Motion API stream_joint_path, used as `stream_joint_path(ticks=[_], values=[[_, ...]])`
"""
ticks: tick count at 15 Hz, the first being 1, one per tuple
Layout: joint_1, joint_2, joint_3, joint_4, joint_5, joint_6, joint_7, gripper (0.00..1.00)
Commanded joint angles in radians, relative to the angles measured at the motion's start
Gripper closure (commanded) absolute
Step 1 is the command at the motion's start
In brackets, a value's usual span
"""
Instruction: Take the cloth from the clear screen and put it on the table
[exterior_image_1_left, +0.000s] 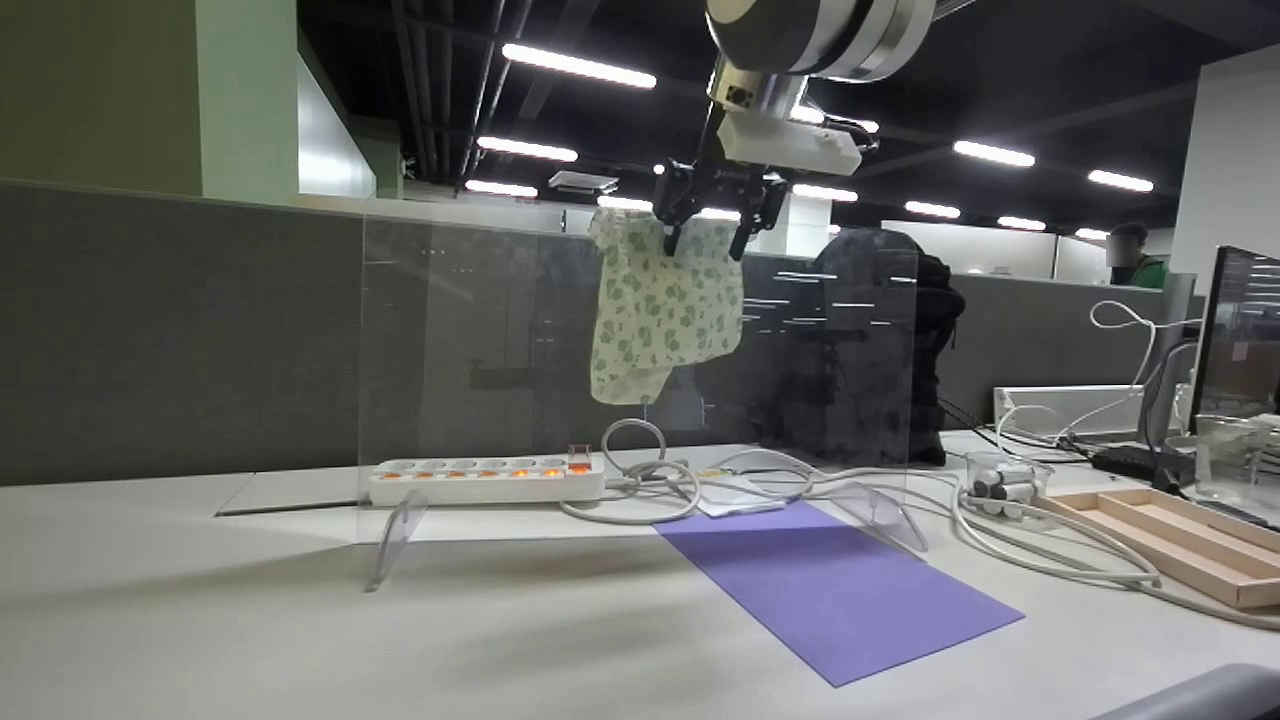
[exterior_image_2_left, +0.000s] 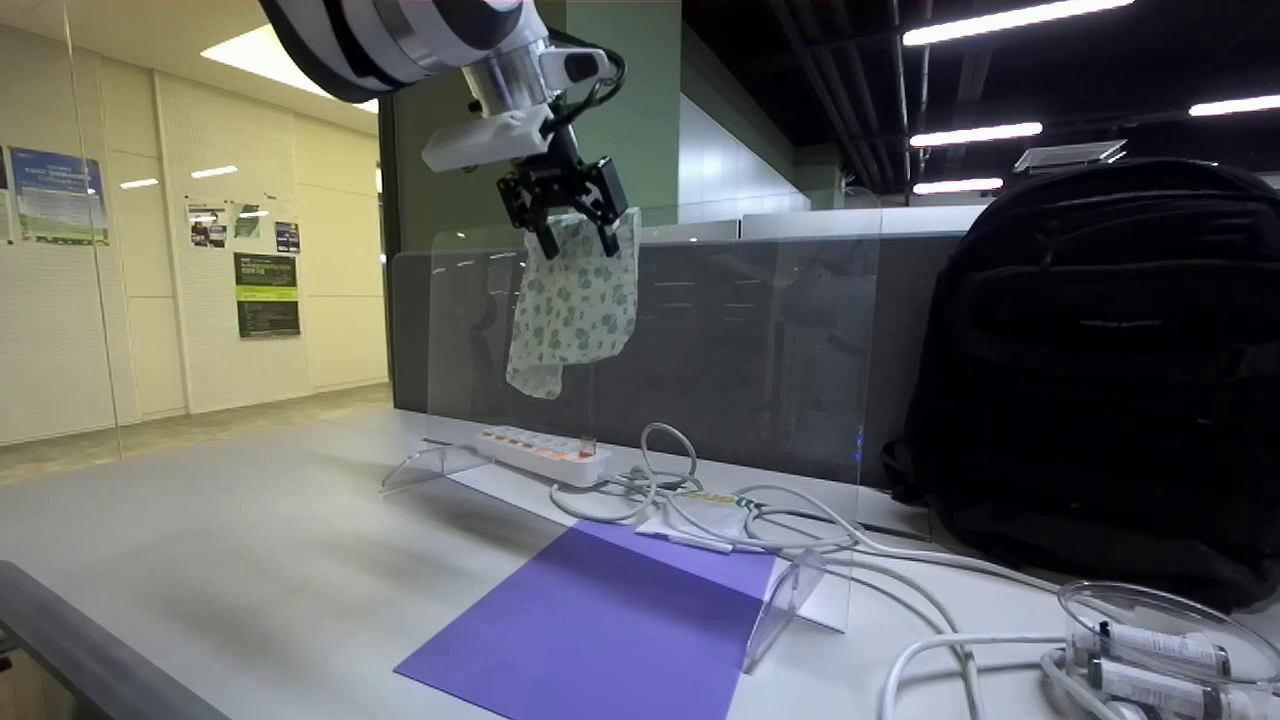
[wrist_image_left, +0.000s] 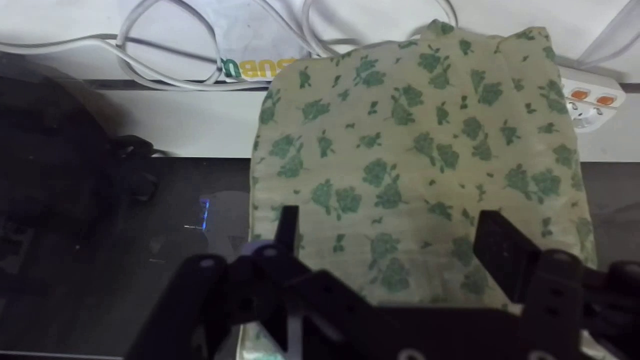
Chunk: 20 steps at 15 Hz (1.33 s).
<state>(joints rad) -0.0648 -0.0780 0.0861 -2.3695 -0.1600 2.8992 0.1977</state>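
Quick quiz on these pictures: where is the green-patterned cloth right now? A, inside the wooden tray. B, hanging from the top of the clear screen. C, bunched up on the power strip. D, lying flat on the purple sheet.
B: both exterior views show the cloth hanging down from the top of the clear screen, its lower end above the table.

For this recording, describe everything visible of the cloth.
The cloth is thin-looking cream fabric with a green flower print. It hangs limp from the top of the clear screen, its uneven lower edge above the table, one corner hanging lowest. The open gripper is in front of its upper part; whether they touch is unclear.
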Motion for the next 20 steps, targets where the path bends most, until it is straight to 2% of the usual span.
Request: stream_joint_path(ticks=[1,8,10,12,13,15,16,17,20], values=[[-0.002,0.035,0.010,0.036,-0.016,0.033,0.041,0.40],[0.000,0.048,0.015,0.041,-0.003,0.066,0.025,0.90],[0.005,0.046,0.016,0.040,0.017,0.066,0.011,0.99],[0.018,0.045,0.020,0.039,0.068,0.046,-0.021,1.00],[0.057,0.042,0.001,0.039,0.126,0.014,-0.055,1.00],[0.066,0.026,0.024,0.040,0.254,-0.087,-0.144,1.00],[0.081,0.011,0.004,0.039,0.230,-0.162,-0.122,1.00],[0.071,-0.001,0.000,0.032,0.167,-0.217,-0.079,1.00],[0.067,-0.043,-0.002,0.019,0.075,-0.400,-0.020,1.00]])
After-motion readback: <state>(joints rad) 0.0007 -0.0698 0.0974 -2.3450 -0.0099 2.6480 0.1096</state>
